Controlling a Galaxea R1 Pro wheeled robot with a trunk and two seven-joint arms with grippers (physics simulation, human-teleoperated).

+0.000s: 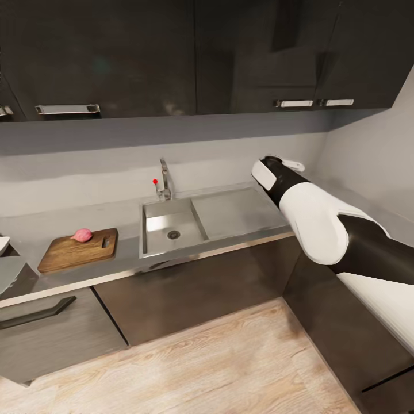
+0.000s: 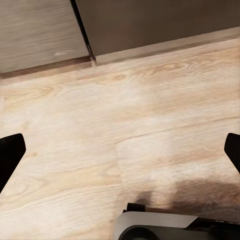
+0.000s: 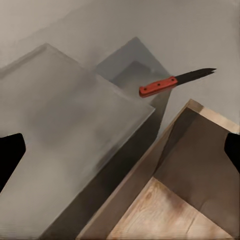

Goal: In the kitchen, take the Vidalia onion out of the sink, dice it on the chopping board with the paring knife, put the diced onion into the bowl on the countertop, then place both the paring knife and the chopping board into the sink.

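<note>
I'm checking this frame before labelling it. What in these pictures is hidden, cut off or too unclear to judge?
- Head view: the white squarish bowl is cut off by the picture's left edge.
- Head view: the right end effector is hidden behind its own white-and-black arm.
- Right wrist view: the red-handled dark-bladed knife lies on the grey countertop; its blade edge is too small to judge.

Light wood floor (image 2: 120, 125) lay below the left claw (image 2: 120, 150), whose two dark fingertips (image 2: 10, 150) stood wide apart. Beyond the floor ran dark cabinet fronts (image 2: 150, 22), split by a narrow black gap.
</note>
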